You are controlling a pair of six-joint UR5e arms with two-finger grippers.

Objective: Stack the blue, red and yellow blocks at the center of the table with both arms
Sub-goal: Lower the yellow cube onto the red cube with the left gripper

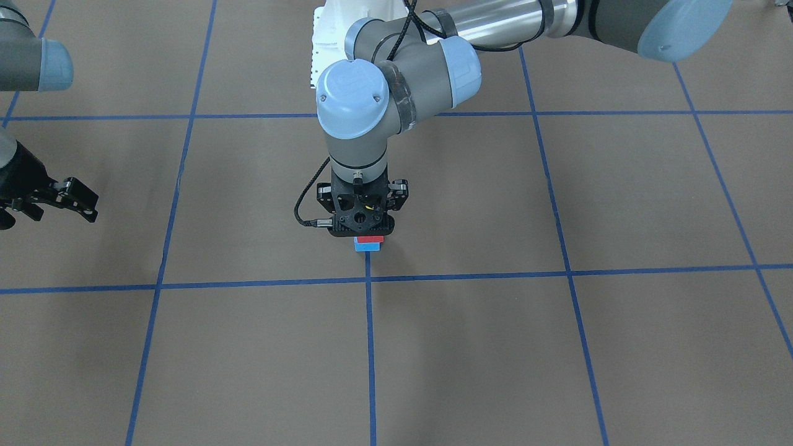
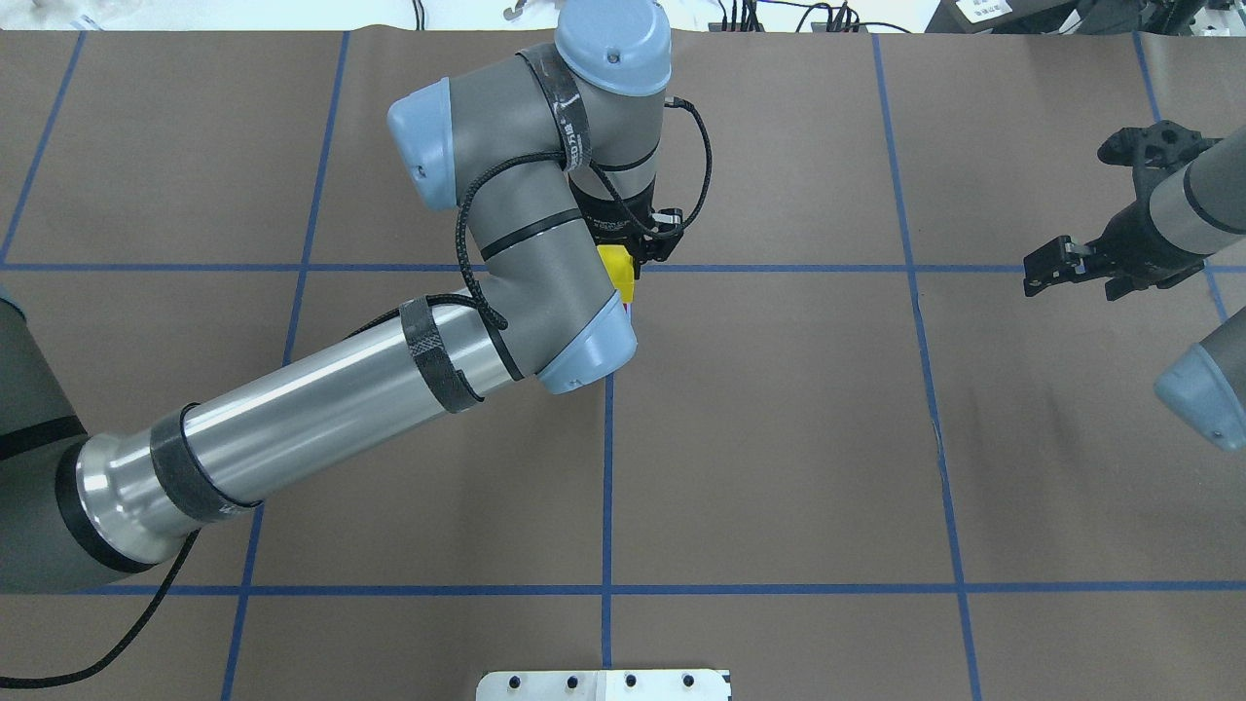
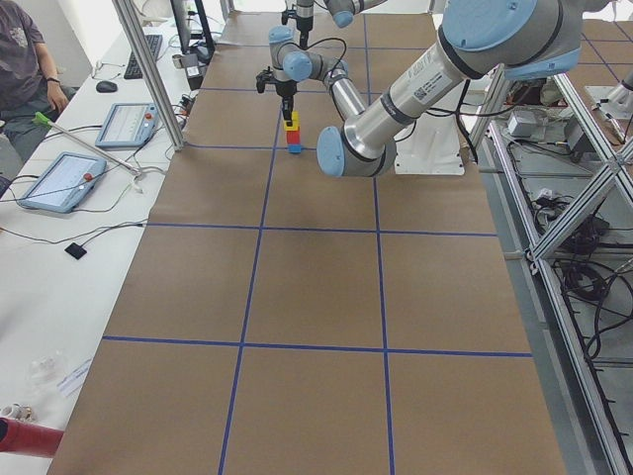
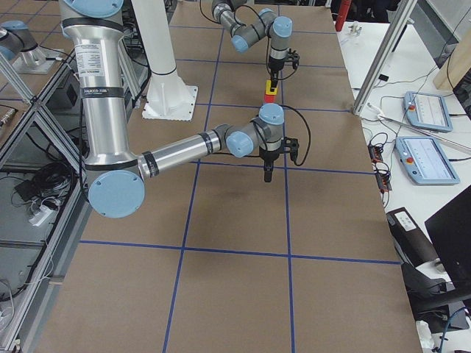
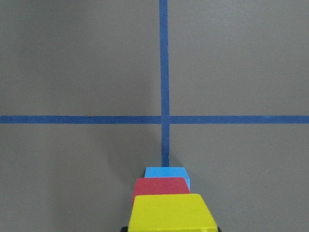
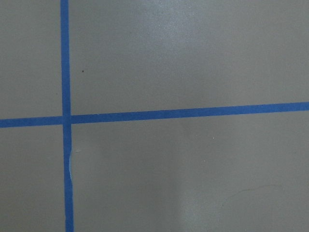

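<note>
A stack stands by the centre tape crossing: a blue block [image 1: 367,247] at the bottom, a red block [image 1: 370,238] on it, and a yellow block [image 2: 616,269] on top. The left wrist view shows all three: yellow [image 5: 169,213], red [image 5: 161,185], blue [image 5: 167,172]. My left gripper [image 1: 363,214] points straight down over the stack. Its dark fingertips sit against both sides of the yellow block, shut on it. In the front view its body hides the yellow block. My right gripper [image 2: 1079,263] hangs open and empty far off to the side, over bare table.
Blue tape lines [image 1: 369,322] divide the brown table into squares. The left arm's elbow and forearm [image 2: 321,409] stretch over the near left of the table. A person, tablets and cables sit beyond the far table edge [image 3: 74,178].
</note>
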